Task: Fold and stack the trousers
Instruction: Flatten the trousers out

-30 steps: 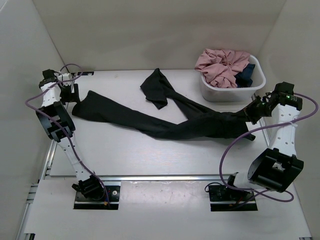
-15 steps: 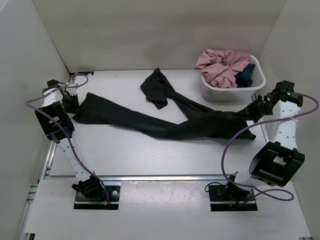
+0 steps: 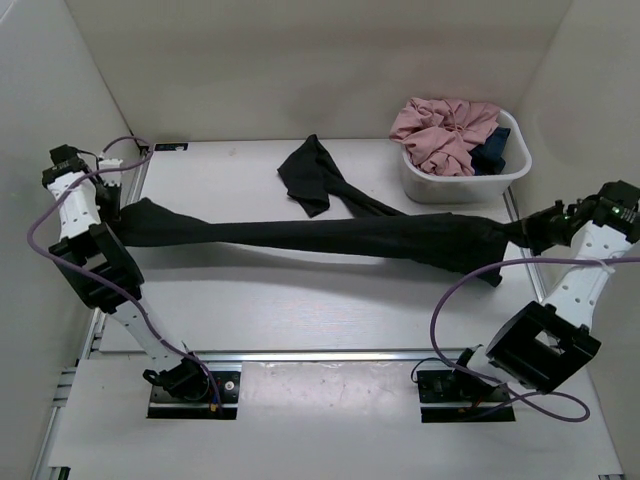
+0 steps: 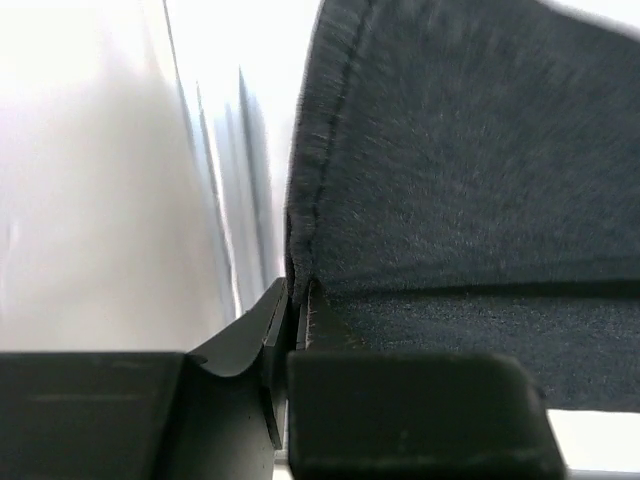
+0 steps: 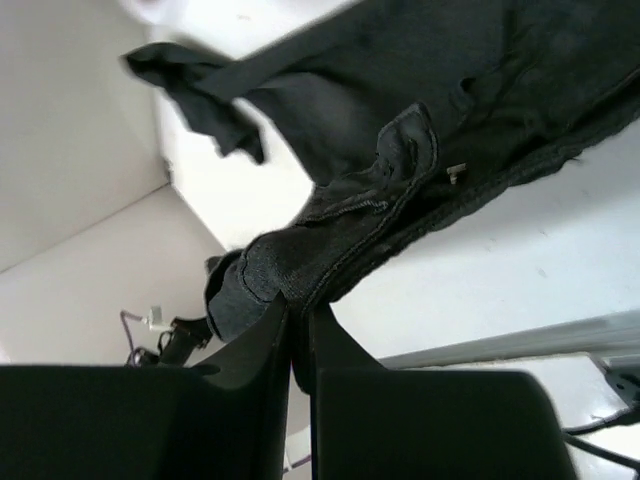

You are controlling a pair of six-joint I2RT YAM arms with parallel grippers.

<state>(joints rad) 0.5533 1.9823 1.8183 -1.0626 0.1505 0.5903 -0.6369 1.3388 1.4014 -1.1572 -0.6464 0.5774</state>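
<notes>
Left end effector point(image 3: 114, 209) clamped on trousers point(image 3: 330, 236) leg hem, right end effector point(image 3: 522, 231) clamped on waistband. Cloth stretched betw. them over worktop point(image 3: 300, 300); 2nd leg crumpled behind.

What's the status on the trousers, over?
Left gripper, right gripper shut on trousers ends. Trousers stretched between them. Loose leg trails toward back.

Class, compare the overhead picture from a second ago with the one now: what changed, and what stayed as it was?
The left gripper swung out leftward and the right gripper rightward, each shut on an end of the trousers, pulling the slack, curved length into a taut, straight band. The other leg, bunched at the far side, hardly moved. The white bin and the pink garment stayed put.
</notes>
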